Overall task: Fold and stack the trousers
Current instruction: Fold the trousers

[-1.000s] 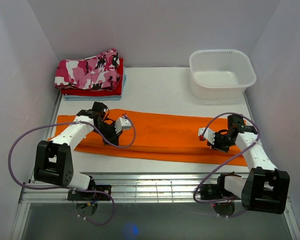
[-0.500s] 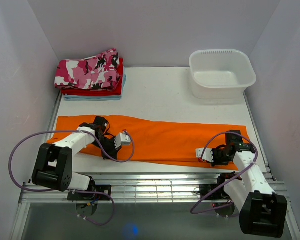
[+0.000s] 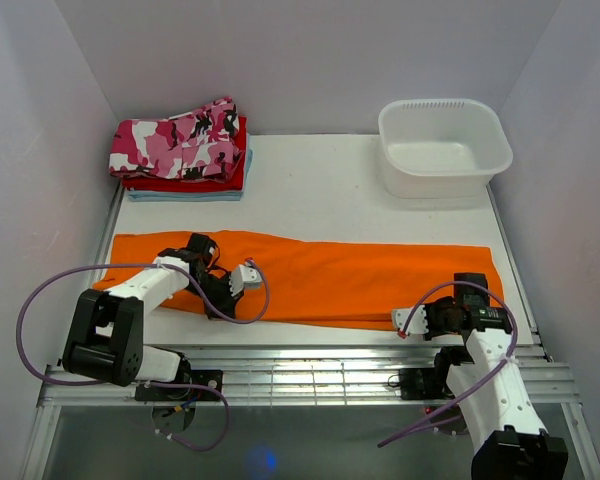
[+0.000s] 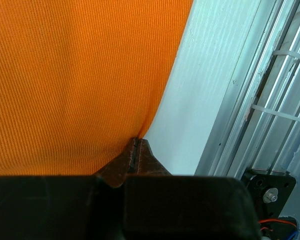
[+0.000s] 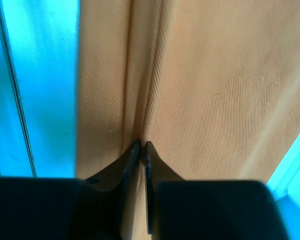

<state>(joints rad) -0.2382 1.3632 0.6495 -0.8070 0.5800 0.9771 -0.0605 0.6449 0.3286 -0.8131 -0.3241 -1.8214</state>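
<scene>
The bright orange trousers (image 3: 350, 275) lie flat in a long band across the near half of the table, waist to hem running left to right. My left gripper (image 3: 224, 305) is shut on their near edge toward the left end. In the left wrist view its tips (image 4: 136, 142) pinch the hem of the trousers (image 4: 70, 75) right beside bare table. My right gripper (image 3: 432, 320) is at the near right corner. Its jaws (image 5: 141, 145) are pressed on a raised crease of the trousers (image 5: 215, 75), with only a hairline gap between them.
A white tub (image 3: 445, 145) stands at the back right. At the back left is a stack with a pink camouflage garment (image 3: 180, 140) on a red one (image 3: 232, 176). A slatted metal rail (image 3: 310, 365) runs along the table's near edge, close to both grippers.
Both grippers have drawn toward the near edge, dragging the trousers with them. The cloth now lies nearer and flatter. The right arm has pulled back the most.
</scene>
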